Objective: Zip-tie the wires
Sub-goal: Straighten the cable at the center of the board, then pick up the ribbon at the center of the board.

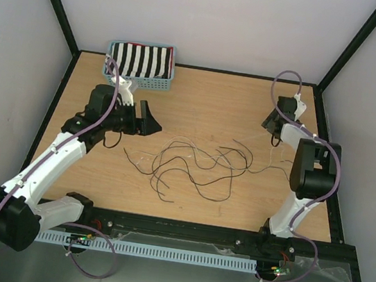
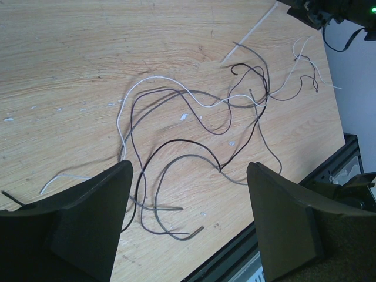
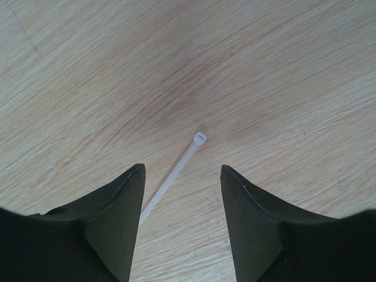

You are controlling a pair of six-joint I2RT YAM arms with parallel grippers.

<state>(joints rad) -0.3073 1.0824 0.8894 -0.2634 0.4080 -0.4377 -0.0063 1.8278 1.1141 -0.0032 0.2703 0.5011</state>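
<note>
Wires (image 1: 192, 162) lie loose on table (image 1: 208, 95), centre of the top view, a bit toward the lower edge. They form a tangle of dark strands plus a few pale ones, looping and untied. Left gripper (image 1: 146, 117) sits left of the tangle, jaws spread wide with nothing between them. Its wrist view looks down on the strands past both fingers. Right gripper (image 1: 272, 127) is at upper right of the top view, up-right of the tangle, jaws parted and holding nothing. In the right wrist view a white zip tie (image 3: 174, 175) lies flat on the wood, head near frame centre. Its strap runs down-left between the fingers (image 3: 111, 223) and vanishes behind the left-hand one; can't tell if they touch. Blue basket (image 1: 147, 83) with striped cloth (image 1: 140, 59) is at upper left.
</note>
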